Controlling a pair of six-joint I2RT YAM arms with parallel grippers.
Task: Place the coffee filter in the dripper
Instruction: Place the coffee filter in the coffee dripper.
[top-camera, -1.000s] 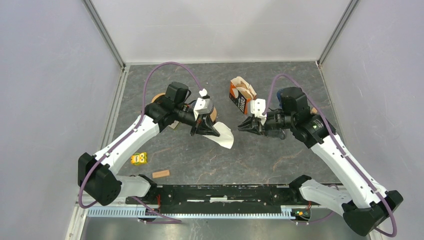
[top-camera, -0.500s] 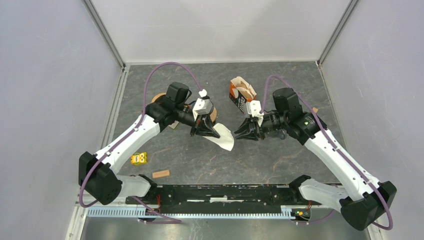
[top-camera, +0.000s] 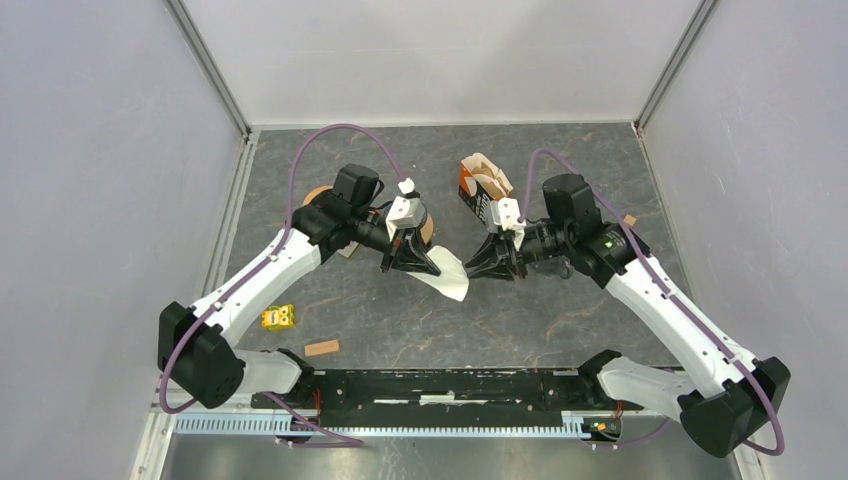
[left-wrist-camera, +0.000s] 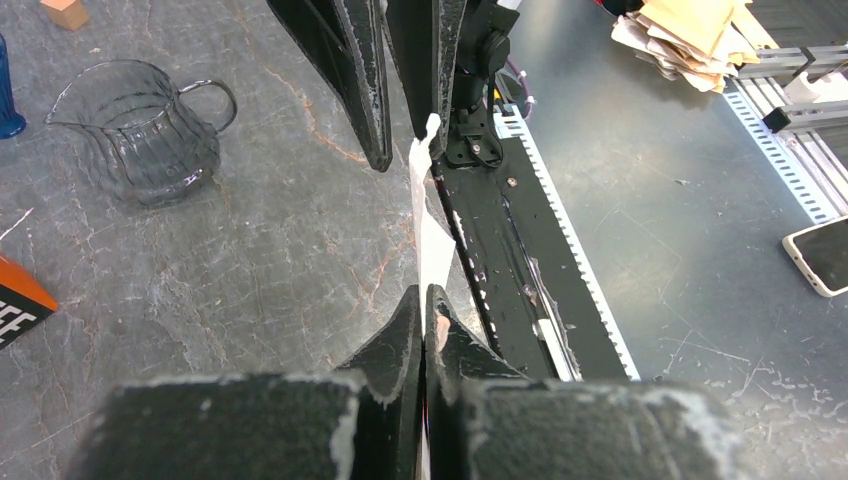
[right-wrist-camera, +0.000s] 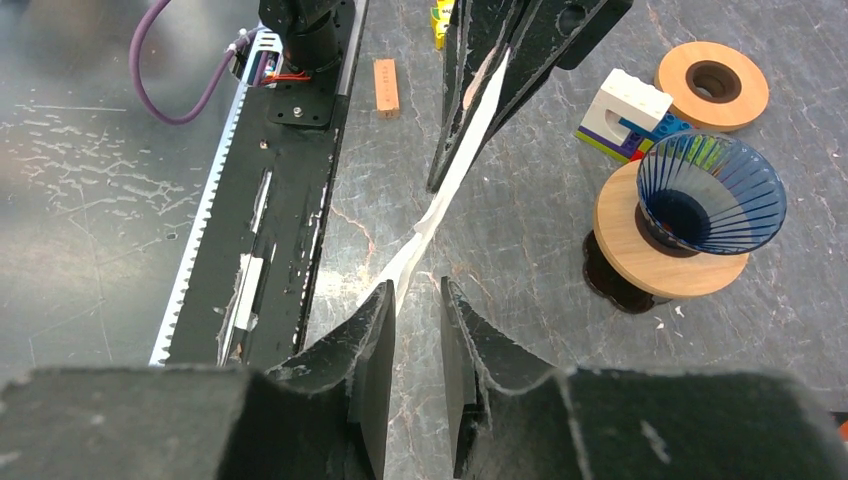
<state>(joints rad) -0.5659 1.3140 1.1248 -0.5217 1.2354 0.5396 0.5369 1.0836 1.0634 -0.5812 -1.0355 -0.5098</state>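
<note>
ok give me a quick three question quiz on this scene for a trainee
1. True or false: the left gripper is shut on the coffee filter.
2. Pick one. The right gripper is: A) shut on the filter, B) open, close to the filter's free edge, C) out of every view.
3. Short answer: what is inside the dripper right now?

Key
1. True. Its fingers pinch the paper edge-on.
2. B. The jaws stand apart, with the paper's end by one fingertip.
3. Nothing. The blue cone sits empty on its wooden ring.
</note>
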